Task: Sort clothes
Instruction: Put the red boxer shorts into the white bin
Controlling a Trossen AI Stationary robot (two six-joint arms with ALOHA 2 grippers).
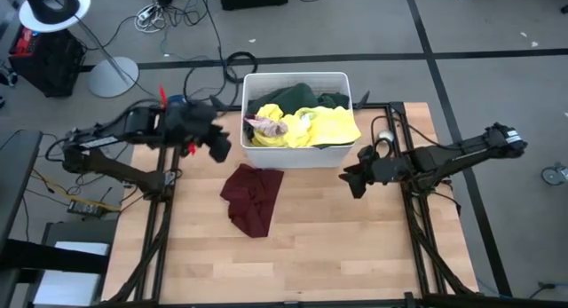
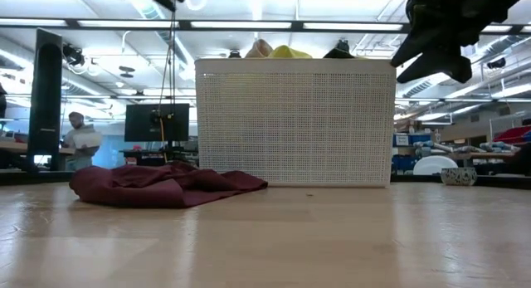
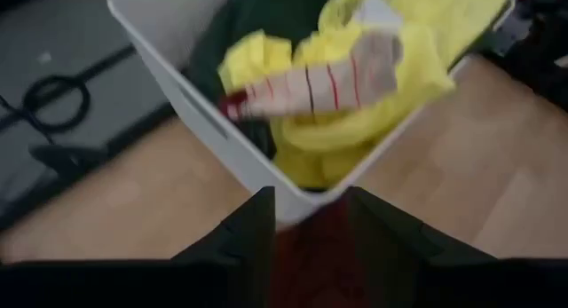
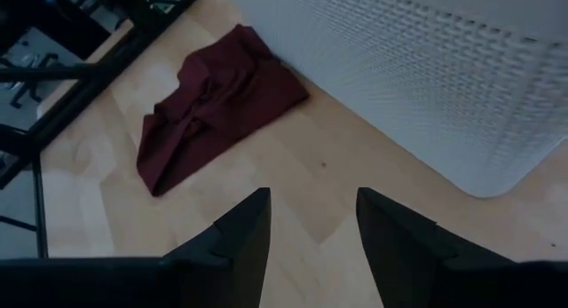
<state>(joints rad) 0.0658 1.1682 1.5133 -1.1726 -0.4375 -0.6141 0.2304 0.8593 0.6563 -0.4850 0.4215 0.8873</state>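
Note:
A maroon garment (image 1: 253, 197) lies crumpled and flat on the wooden table, just in front of the white tub (image 1: 338, 81). The tub holds a yellow piece (image 1: 324, 126), a dark green piece (image 1: 288, 98) and a pale piece with red stripes (image 3: 328, 77) lying on the yellow one. My left gripper (image 1: 219, 152) hangs open above the table off the tub's left near corner, with nothing between its fingers (image 3: 253, 246). My right gripper (image 1: 355, 185) is open and empty to the right of the tub's near side, raised off the table (image 4: 311, 241).
Bare wood stretches across the table's near half (image 1: 337, 255). In the low view the tub's perforated wall (image 2: 294, 122) stands behind the maroon garment (image 2: 158, 184). A person sits in the room far behind the table (image 2: 80, 134). Cables and a lamp base lie on the floor beyond the far edge.

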